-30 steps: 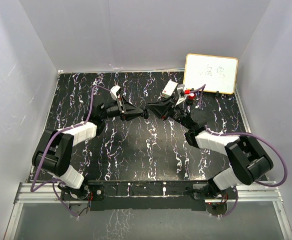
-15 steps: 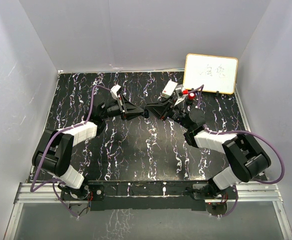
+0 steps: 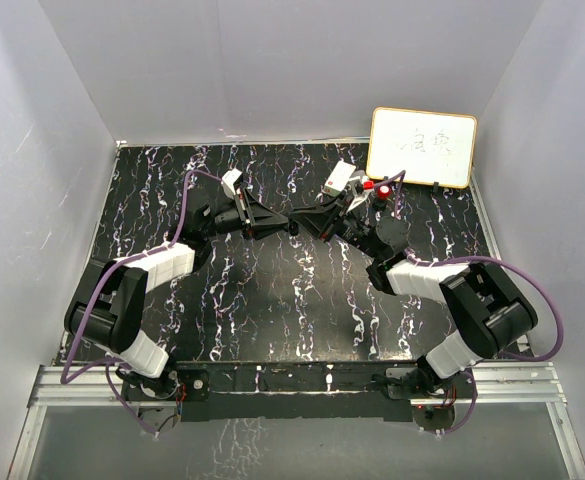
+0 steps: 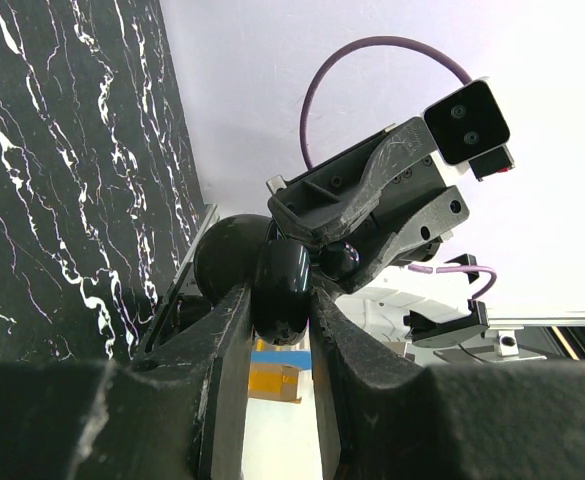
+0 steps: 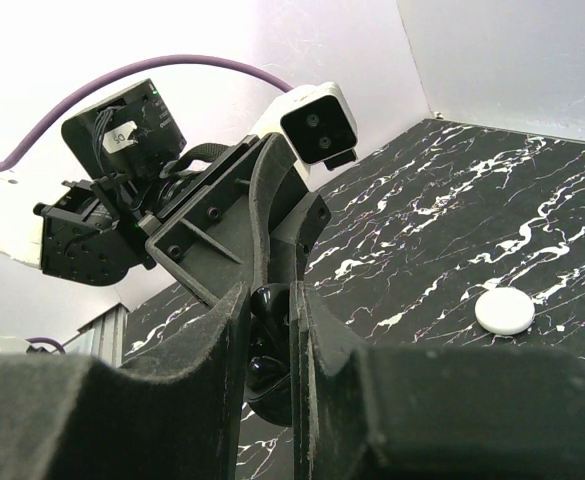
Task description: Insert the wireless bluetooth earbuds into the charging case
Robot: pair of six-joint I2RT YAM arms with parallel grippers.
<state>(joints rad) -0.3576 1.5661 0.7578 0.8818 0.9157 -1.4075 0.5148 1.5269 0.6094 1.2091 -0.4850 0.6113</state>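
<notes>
Surface: black marbled table (image 3: pixel 272 310), white walls.
Top view: left gripper (image 3: pixel 291 227) and right gripper (image 3: pixel 301 221) stood tip to tip.
Left wrist: left gripper clamped on what looked like a glossy black case (image 4: pixel 282 285).
Right wrist: right gripper pinched what looked like a small black earbud (image 5: pixel 268 300).
Progress: insertion seemingly in hand; nothing visibly seated.

Going off the whiteboard (image 3: pixel 422 147) at the back of the desk (image 3: pixel 272 300): left tool (image 3: pixel 289 226) and right tool (image 3: pixel 303 221) meet tip to tip to its left, nearer the front. Left one pinches a rounded piece (image 4: pixel 282 290), right one a small piece (image 5: pixel 268 305).
</notes>
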